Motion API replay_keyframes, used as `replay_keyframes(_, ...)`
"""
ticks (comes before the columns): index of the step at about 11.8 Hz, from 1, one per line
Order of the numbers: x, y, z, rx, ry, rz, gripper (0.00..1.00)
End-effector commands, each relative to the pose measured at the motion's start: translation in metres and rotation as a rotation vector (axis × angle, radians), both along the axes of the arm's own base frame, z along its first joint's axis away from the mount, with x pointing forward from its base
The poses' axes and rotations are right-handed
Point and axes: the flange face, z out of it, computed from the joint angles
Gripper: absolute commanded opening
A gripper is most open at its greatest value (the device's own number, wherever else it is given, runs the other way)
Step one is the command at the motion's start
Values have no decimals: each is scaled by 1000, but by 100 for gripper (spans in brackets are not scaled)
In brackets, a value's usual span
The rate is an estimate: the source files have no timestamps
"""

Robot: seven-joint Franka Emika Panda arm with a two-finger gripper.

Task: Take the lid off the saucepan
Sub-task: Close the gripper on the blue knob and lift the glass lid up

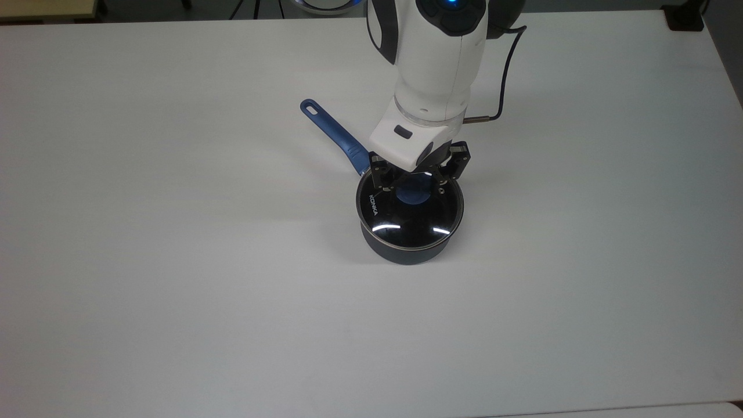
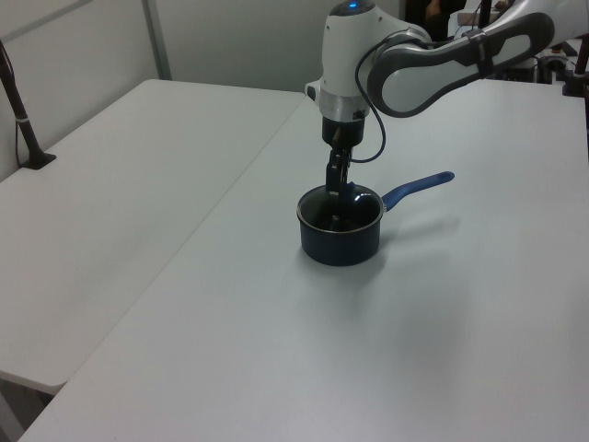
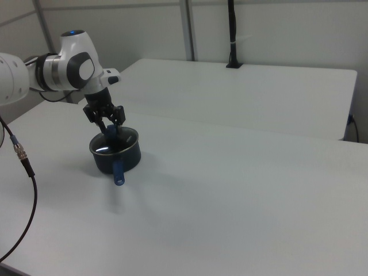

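Lid (image 1: 409, 216) knob (image 1: 413, 193) between the fingers (image 1: 384, 184), atop saucepan (image 1: 404, 251).

White rounded arm (image 1: 436, 64) | grey joint bands | blue light on top | black two-finger gripper (image 1: 414, 181) | black cable (image 1: 506, 75) with metal plug

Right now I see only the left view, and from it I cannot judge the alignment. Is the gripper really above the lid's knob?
Observer: Yes. In the top view the gripper is directly over the blue knob and covers its upper part.
Operator: Is the lid already lifted off?
Observer: Not visibly. In the top view the lid sits centred on the saucepan, with its metal rim matching the pan's edge all around.
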Motion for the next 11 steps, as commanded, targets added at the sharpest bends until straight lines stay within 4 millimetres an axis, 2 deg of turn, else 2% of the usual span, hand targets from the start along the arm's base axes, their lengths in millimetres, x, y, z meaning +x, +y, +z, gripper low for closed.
replay_keyframes(1,0,-3,18,-9,-29,-20,46)
replay_keyframes(2,-2,-4,19,-11,-11,-24,45)
replay_keyframes(4,-5,-14,54,-5,7,-44,45)
replay_keyframes(6,-12,-46,92,15,-14,-51,45)
replay_keyframes(7,-12,-67,97,9,-7,-31,45)
replay_keyframes(8,-7,-101,95,-2,1,-33,45)
replay_keyframes(11,-3,-219,65,-18,50,-66,45)
